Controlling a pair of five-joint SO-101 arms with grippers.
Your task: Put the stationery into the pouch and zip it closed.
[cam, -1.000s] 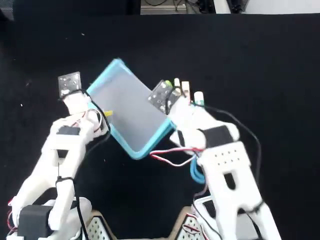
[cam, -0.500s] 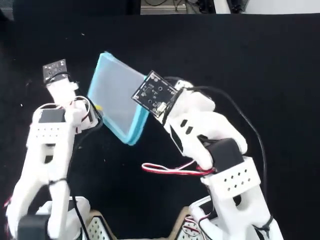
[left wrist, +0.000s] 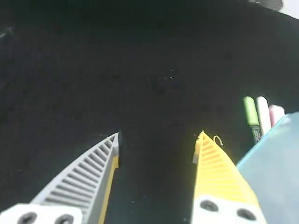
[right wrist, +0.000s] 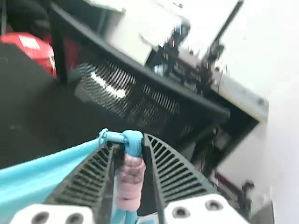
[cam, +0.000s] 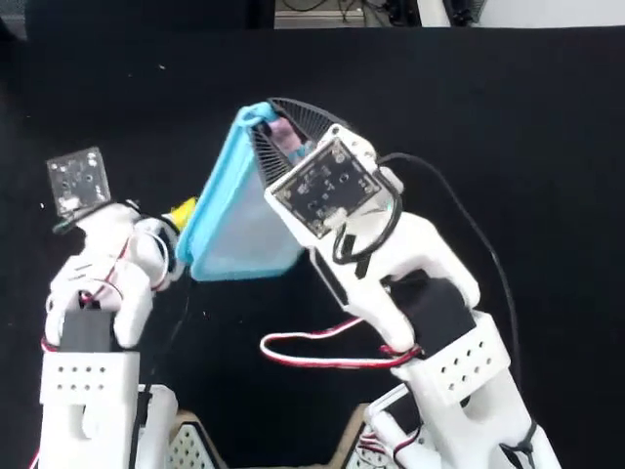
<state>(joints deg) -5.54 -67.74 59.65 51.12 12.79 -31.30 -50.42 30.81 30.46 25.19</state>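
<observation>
**Right arm.** The right arm is standing over the middle of the black table (cam: 508, 117), with its forearm rising from 5 o'clock towards 11 o'clock. The right gripper (cam: 266, 115) is pointing up and away from the base. Its black ribbed fingers (right wrist: 88, 177) are standing nearly closed, pinching the top corner of the pouch (cam: 234, 220). A pink object (right wrist: 128, 182), whose kind cannot be told, is sitting between them just under the blue corner loop.

**Pouch.** The blue-edged translucent pouch is hanging tilted from that grip. Its upper corner is at 12 o'clock and its lower edge is sloping down towards 7 o'clock. Whether the lower edge is touching the table cannot be told.

**Left arm.** The left arm is rising at the table's 8 o'clock, with its wrist bent towards the pouch. The left gripper (left wrist: 160, 135) is sitting at the pouch's 9 o'clock, just beside the blue edge. Its grey finger (left wrist: 88, 177) and yellow finger (left wrist: 217, 172) are standing wide apart, with bare table showing between them and nothing held.

**Stationery.** Three markers (left wrist: 261, 114), green, white and pink, are lying side by side on the table, just beside the pouch edge and outside it.
</observation>
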